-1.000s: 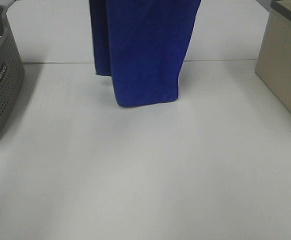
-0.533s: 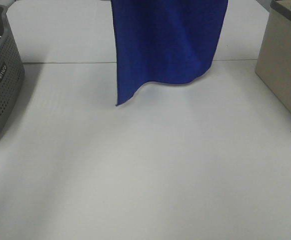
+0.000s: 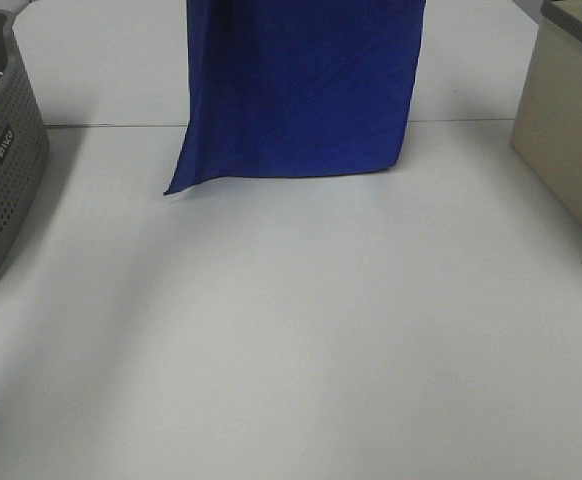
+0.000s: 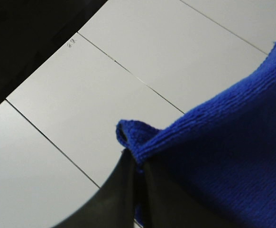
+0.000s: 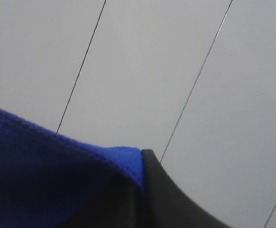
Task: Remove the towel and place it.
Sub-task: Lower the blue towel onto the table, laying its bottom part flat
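a royal-blue plush towel [image 3: 301, 90] hangs below the left gripper [image 4: 134, 164] and right gripper [image 5: 139, 183]. each clamps one top corner

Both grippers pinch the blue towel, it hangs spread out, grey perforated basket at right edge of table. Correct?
No. In the exterior high view the grey perforated basket sits at the left edge; a beige box is on the right. The rest holds: left gripper and right gripper each pinch the towel, which hangs spread out.
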Controlling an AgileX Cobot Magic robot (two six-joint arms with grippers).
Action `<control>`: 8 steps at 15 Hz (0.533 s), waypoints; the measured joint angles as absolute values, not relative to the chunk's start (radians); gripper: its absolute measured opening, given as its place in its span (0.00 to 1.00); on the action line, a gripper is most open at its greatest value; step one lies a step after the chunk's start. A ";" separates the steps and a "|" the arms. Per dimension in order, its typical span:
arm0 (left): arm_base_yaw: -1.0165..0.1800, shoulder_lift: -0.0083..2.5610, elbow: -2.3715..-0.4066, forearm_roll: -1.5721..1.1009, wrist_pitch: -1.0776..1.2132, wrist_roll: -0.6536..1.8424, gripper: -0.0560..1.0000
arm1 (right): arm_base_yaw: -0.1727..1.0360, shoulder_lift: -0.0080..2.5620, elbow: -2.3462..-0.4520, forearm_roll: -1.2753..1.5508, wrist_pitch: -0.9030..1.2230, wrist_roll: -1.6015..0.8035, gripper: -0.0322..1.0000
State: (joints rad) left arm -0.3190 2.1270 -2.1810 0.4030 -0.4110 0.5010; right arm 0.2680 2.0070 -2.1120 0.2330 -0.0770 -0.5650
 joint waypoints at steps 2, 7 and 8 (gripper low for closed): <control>-0.312 2.192 -2.289 0.403 -0.397 0.501 0.06 | 0.268 2.048 -2.174 0.233 -0.082 -0.565 0.05; -0.262 2.317 -2.462 0.413 -0.358 0.429 0.06 | 0.268 2.127 -2.243 0.233 -0.085 -0.560 0.05; -0.262 2.319 -2.462 0.418 -0.354 0.425 0.06 | 0.268 2.131 -2.243 0.233 -0.085 -0.560 0.05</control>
